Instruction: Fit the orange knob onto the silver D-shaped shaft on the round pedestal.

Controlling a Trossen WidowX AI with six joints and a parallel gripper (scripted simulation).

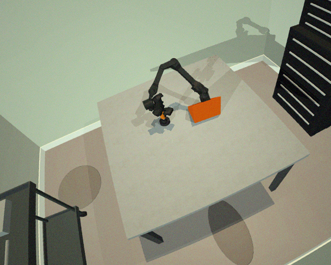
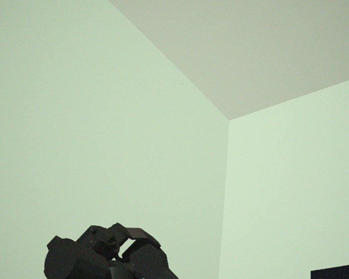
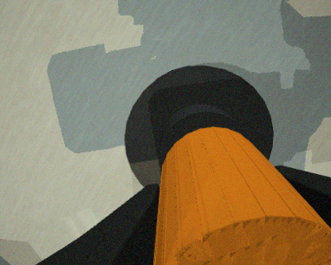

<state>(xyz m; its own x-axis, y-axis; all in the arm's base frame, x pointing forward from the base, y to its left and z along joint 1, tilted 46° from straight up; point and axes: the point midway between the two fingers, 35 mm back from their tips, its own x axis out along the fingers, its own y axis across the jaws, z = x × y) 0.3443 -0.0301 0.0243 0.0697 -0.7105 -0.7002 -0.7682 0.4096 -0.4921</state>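
Gripper clamps the orange knob — black pedestal's edge showing around its far end.

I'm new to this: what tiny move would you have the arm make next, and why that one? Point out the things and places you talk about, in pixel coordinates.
I'd probably turn the orange ribbed knob (image 1: 162,116) (image 3: 217,177) slightly while pressing gently down. The black gripper (image 1: 164,111) holds it over the round black pedestal (image 1: 164,122) (image 3: 143,126), whose dark raised centre shows past its lower end. The silver shaft and the hole's flat side are hidden, so alignment can't be confirmed.
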